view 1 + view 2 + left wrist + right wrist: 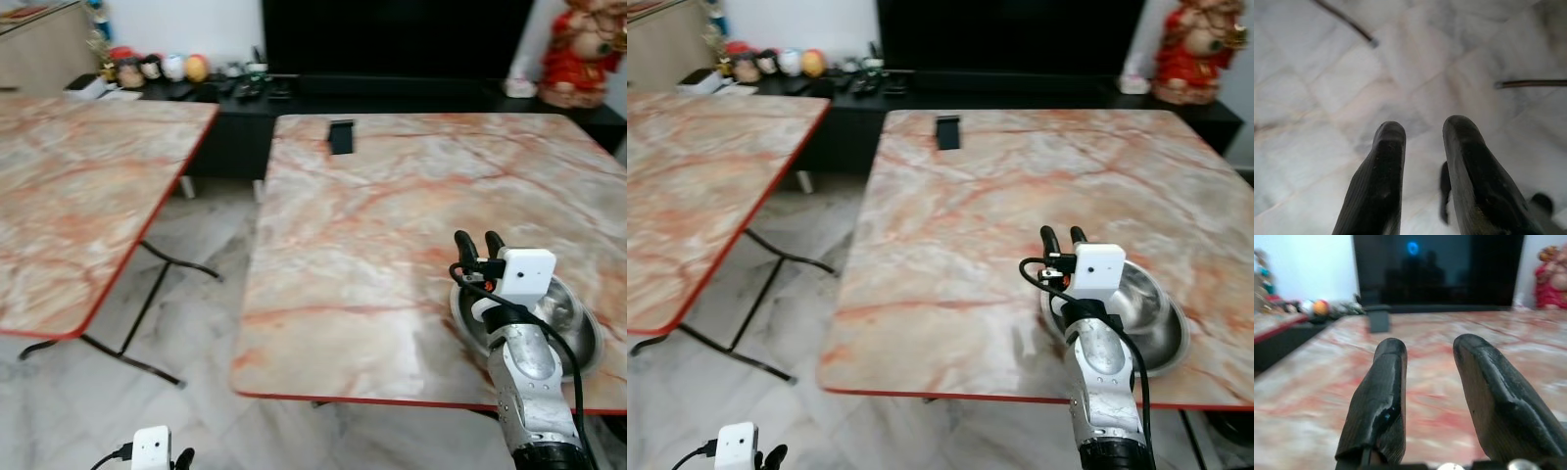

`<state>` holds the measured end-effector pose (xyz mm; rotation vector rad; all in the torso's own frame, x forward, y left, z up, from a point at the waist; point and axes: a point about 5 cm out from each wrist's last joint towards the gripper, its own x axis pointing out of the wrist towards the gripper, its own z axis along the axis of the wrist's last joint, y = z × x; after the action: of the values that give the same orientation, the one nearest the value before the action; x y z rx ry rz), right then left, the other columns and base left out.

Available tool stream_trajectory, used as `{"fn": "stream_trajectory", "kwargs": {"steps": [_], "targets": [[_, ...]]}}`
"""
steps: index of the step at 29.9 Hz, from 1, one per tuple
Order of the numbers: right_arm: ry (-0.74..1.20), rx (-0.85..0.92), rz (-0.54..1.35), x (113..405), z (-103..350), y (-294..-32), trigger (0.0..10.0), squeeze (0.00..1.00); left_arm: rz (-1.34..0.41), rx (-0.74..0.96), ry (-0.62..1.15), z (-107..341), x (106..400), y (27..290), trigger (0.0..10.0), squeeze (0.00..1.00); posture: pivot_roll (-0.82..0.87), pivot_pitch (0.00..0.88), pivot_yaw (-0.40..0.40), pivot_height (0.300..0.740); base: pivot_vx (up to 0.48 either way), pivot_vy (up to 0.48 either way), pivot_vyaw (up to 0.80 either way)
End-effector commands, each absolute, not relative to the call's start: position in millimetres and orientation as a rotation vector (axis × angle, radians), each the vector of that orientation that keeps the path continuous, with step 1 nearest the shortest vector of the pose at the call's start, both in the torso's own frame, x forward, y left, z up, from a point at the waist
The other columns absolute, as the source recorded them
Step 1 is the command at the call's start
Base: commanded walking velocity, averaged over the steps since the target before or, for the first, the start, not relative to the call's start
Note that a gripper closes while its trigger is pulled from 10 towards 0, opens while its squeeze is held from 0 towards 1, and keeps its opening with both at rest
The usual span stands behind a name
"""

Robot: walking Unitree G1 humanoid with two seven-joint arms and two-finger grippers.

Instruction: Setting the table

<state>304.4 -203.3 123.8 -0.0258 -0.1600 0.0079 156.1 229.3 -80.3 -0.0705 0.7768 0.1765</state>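
Right end effector [478,244] hovers over the near right part of a marble-patterned counter [372,255], its two black fingers [1383,396] parted with nothing between them. Just behind the silver arm sits a metal bowl [568,323] in a larger metal dish, resting on the counter close to the near edge; the arm and its white wrist camera cover the bowl's left side, but the end effector does not touch the rim. Left end effector [1422,166] hangs low beside the robot over the pale tiled floor [1327,88], fingers apart and empty.

Farther along the same counter, near its far edge, lies a small dark object [341,136], too small to identify. A second counter [78,196] stands to the left, bare on the part in view. Beyond both runs a low black cabinet [235,98] with small ornaments, a dark screen [392,39] above it, and a red figurine [583,49] at the far right.

Judging from this, table setting has barely begun: one bowl is placed in a larger metal dish, and no cups or cutlery are seen.
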Motion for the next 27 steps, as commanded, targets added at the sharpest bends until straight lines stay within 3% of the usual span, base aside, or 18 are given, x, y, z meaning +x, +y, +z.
{"fn": "stream_trajectory", "kwargs": {"steps": [1, 27], "targets": [[-0.163, -0.031, -0.01, 302.9, 125.5, -210.2, 10.0, 0.0, 0.188, -0.088, 0.774, -79.8, 158.3, 228.7, 10.0, 0.0, -0.1, 0.0, 0.031, 0.74, 0.0, 0.375, 0.0], [-0.154, -0.035, 0.0, 303.9, 124.1, -208.0, 10.0, 0.0, 0.193, -0.091, 0.777, -80.4, 157.2, 228.6, 10.0, 0.0, -0.1, 0.0, 0.029, 0.74, 0.0, 0.371, 0.0]]}}
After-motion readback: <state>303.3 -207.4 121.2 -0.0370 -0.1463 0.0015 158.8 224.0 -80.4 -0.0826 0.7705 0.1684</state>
